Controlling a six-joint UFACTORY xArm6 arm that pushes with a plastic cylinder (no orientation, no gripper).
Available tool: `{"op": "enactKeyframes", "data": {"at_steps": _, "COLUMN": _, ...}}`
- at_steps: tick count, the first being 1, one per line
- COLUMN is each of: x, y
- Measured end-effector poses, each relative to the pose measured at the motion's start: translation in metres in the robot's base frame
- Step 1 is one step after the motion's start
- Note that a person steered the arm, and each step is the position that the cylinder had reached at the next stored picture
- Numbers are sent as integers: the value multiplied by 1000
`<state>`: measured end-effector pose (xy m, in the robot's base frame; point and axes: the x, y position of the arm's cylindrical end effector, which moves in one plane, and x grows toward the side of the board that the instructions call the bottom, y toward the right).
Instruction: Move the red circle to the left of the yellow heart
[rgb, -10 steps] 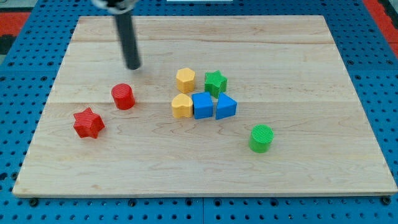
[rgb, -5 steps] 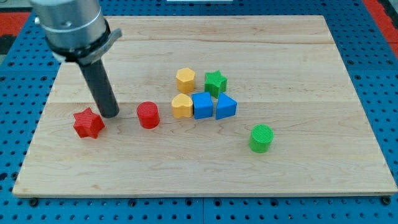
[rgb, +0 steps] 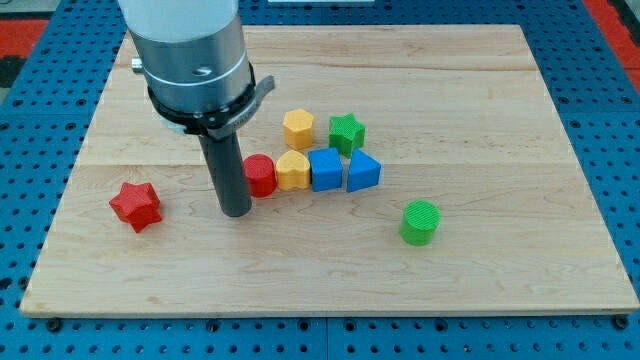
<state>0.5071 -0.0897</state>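
One red circle (rgb: 261, 175) sits just right of my tip (rgb: 236, 211), touching the yellow heart's (rgb: 293, 170) left side, while my bare rod grips nothing and a red star (rgb: 136, 205) lies well left.

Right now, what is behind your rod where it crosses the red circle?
The rod covers the left edge of the red circle, so that edge is hidden. My tip sits at its lower left. The circle's right side looks pressed against the yellow heart.
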Motion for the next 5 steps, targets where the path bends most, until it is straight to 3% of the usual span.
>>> {"op": "enactKeyframes", "data": {"at_steps": 2, "x": -33, "y": -2}}
{"op": "enactKeyframes", "data": {"at_steps": 3, "x": -3, "y": 28}}
{"op": "enactKeyframes", "data": {"at_steps": 4, "x": 1, "y": 132}}
{"op": "enactKeyframes", "data": {"at_steps": 5, "x": 83, "y": 117}}
